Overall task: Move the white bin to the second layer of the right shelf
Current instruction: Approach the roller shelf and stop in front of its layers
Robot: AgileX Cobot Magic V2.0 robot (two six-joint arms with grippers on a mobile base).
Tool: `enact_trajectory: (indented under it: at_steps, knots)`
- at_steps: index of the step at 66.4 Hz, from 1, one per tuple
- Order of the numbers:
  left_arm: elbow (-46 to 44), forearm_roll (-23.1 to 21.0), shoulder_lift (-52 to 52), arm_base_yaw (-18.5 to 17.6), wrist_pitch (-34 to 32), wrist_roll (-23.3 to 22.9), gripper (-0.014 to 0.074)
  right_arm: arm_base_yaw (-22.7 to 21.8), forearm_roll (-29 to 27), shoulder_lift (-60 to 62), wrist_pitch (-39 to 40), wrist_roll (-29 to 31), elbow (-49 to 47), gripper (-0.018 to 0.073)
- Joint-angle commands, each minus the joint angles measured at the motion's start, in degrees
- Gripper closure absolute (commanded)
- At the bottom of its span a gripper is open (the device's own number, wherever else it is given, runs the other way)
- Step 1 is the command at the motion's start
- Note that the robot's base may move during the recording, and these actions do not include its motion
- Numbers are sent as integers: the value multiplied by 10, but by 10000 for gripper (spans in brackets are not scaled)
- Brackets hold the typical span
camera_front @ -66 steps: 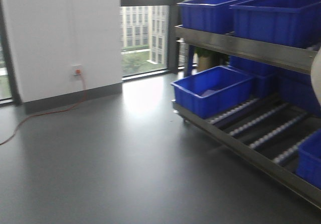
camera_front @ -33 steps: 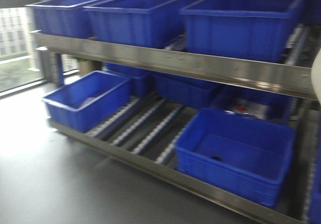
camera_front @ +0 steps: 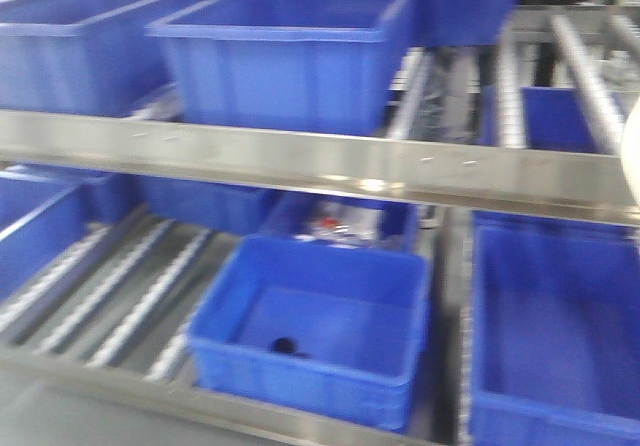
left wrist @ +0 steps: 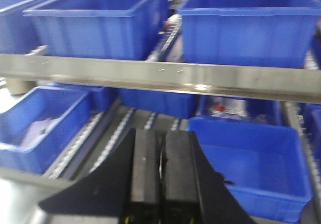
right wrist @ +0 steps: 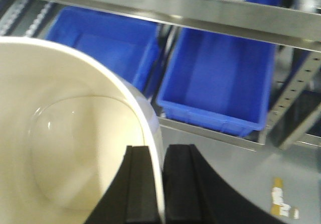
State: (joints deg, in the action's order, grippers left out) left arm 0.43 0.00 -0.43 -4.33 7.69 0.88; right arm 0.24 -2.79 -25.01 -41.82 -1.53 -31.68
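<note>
1. Two tiers of a steel shelf [camera_front: 320,171] fill the blurred front view. Each tier is a slope of white roller lanes [camera_front: 110,291] behind a bright front rail.
2. Several blue crates [camera_front: 290,51] stand side by side on the upper tier, with bare lanes to their right. More sit below, among them a middle crate [camera_front: 315,331] with a small dark object [camera_front: 285,346] on its bottom.
3. White bin [right wrist: 65,133] is off the shelf, held on its near side, its empty glossy inside open to the right wrist camera. Grey floor [right wrist: 241,174] and two lower-tier crates lie beyond it. Its pale edge shows at the right border of the front view.
4. Right gripper [right wrist: 161,184] is clamped on the bin's rim, one black finger inside the wall and the other outside.
5. Left gripper [left wrist: 160,174] points at the shelf from the near side. Its fingers are pressed together with only a slit between them, and they hold nothing.
</note>
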Motion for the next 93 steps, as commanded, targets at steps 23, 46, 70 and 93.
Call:
enact_trajectory:
  at_steps: [23, 46, 70, 93]
  knots:
    - [21, 0, -9, -2, -49, -2, 512, -3, -2, -3, 52, -1, -18, 503]
    - [21, 0, -9, -2, -49, -2, 512, -3, -2, -3, 52, -1, -18, 503]
    - [21, 0, -9, -2, -49, -2, 512, -3, -2, -3, 52, -1, -18, 503]
    - [21, 0, -9, -2, -49, -2, 512, -3, -2, -3, 52, -1, -18, 503]
